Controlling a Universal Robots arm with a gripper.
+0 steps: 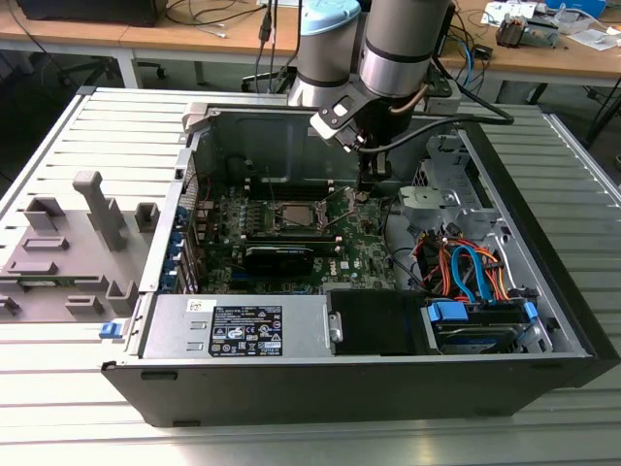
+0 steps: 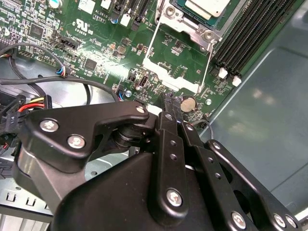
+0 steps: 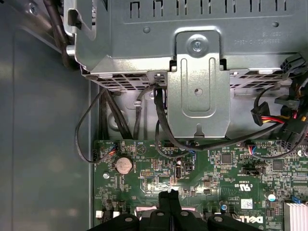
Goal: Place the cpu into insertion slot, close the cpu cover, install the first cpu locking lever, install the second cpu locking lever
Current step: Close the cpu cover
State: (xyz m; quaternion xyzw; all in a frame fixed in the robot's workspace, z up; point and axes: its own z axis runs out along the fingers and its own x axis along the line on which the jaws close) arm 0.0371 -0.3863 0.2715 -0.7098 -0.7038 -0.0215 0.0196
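Cpu (image 2: pixel 206 6) lies seated in the insertion slot (image 2: pixel 179 19); the second wrist view shows its pale metal top. The cpu cover (image 2: pixel 178 83) is swung open, its window frame standing between the slot and my gripper (image 2: pixel 168 102). My fingertips are drawn narrow, tip against tip, just beside the cover's free edge, and I cannot tell whether they touch it. A coin battery (image 2: pixel 188 103) sits close to the tips. Black memory slots (image 2: pixel 245 33) run along the slot's other side, next to a bare grey case wall (image 2: pixel 269 110).

In the first wrist view my gripper (image 3: pixel 168 194) hangs over the green board, tips together, with the coin battery (image 3: pixel 124 165) near it. Past the board's edge stands a grey drive cage (image 3: pixel 192 38), with black cables (image 3: pixel 86 139) looping out from beneath it.

The exterior view gives the wider room. My gripper (image 1: pixel 361 194) reaches down inside the open computer case (image 1: pixel 582 340), near the insertion slot (image 1: pixel 291 206) and on the exterior view's right of it. The case's far wall rises just behind, and the drive cage (image 1: pixel 427 199) crowds in on the exterior view's right.
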